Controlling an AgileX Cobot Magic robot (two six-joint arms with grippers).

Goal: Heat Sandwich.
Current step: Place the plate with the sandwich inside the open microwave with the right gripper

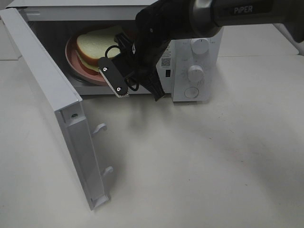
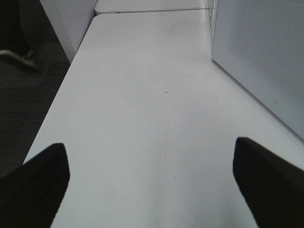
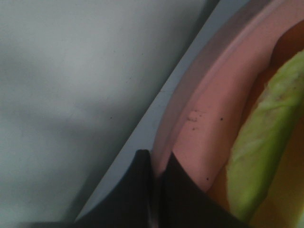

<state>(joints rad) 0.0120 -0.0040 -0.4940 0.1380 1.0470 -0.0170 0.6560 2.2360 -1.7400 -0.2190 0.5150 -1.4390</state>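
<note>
resting on one plate [image 1: 72,61], one sandwich [image 1: 95,43]

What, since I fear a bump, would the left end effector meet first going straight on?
Nothing close: ahead of the left end effector only table shows; the door lies off to one side. Depth is unclear.

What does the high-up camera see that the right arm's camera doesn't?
Only the high camera shows the whole microwave, its open door, the knobs and the white bread top of the sandwich. Only the right wrist camera shows, up close, the right gripper pinched shut on the rim of the pink plate, plus the green lettuce. Both show the pink plate with the sandwich on it.
</note>
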